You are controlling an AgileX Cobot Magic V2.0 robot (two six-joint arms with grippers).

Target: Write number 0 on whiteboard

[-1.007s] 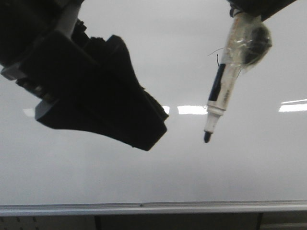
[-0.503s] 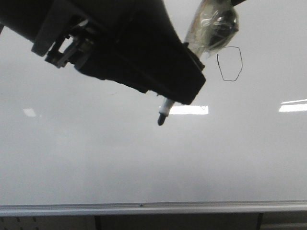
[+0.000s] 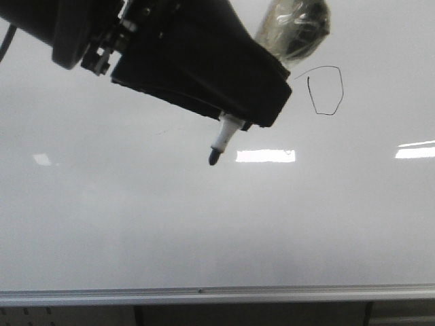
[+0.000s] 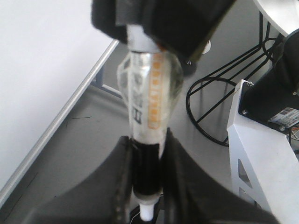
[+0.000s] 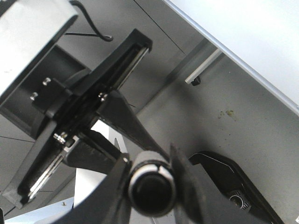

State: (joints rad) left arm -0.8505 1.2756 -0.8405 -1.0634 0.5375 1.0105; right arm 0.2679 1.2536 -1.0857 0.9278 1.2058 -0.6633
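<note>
The number 0 (image 3: pixel 325 90) is a thin black loop at the upper right of the whiteboard (image 3: pixel 204 224). Left of it a marker hangs tilted, its dark tip (image 3: pixel 214 157) pointing down-left and clear of the board's writing. Its tape-wrapped barrel (image 3: pixel 293 28) shows above my left gripper (image 3: pixel 266 98). My left gripper (image 4: pixel 147 140) is shut on the marker's black section (image 4: pixel 145 168). My right gripper (image 5: pixel 148 156) is shut on the marker's rear end (image 5: pixel 152 189). In the left wrist view the right gripper (image 4: pixel 159 23) grips the far end.
A silver rail (image 3: pixel 204 294) runs along the whiteboard's lower edge. Off the board stand a black wire frame (image 4: pixel 219 107) and a white machine frame (image 4: pixel 261 158) on grey floor. A black object (image 5: pixel 233 186) lies on the floor.
My left gripper swung in from the left and closed round the marker. The marker moved left and up, uncovering the drawn 0 and its tail.
</note>
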